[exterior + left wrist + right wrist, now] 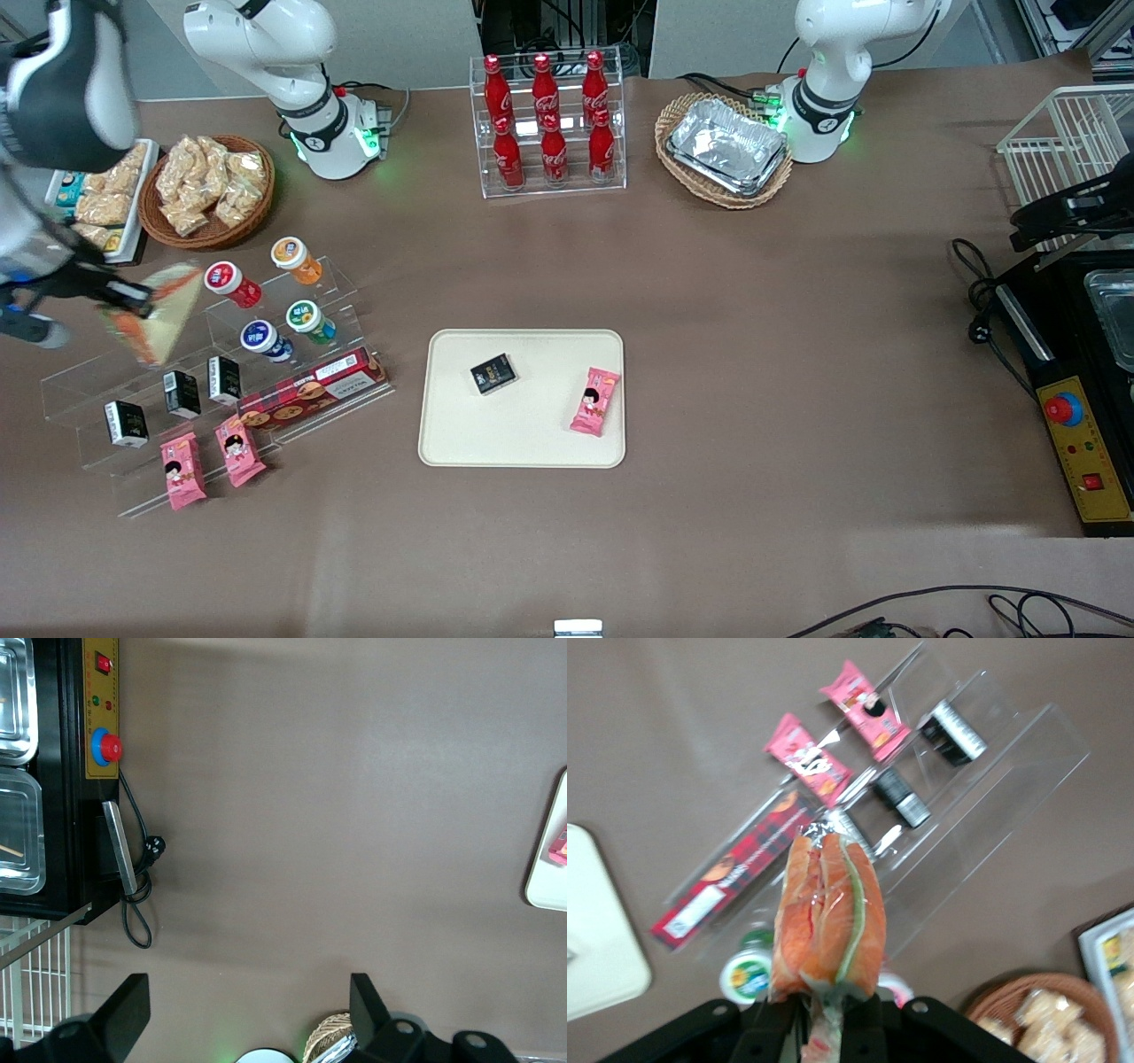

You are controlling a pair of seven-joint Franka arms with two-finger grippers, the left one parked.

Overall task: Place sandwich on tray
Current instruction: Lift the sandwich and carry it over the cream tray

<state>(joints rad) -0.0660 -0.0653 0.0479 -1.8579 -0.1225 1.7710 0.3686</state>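
1. The sandwich (159, 312) is a triangular wedge in clear wrap, with pale beige bread faces; in the wrist view its edge (828, 912) shows orange filling layers with a thin green strip between them.
2. The claw (124, 297) is closed on the sandwich and holds it in the air above the clear acrylic stepped rack (204, 372), at the working arm's end of the surface.
3. The tray (523, 443), cream-white with rounded corners and a low rim, lies flat near the middle of the surface, well apart from the sandwich. A small black packet (493, 373) and a pink snack packet (595, 401) lie on it.
4. The surface (753, 292) is covered in plain brown material.
5. On it also stand a clear rack of red cola bottles (549, 120), a wicker basket of foil trays (725, 149) and a wicker basket of bagged snacks (205, 188).
6. A black control box with a red button (1076, 452) sits at the parked arm's end.
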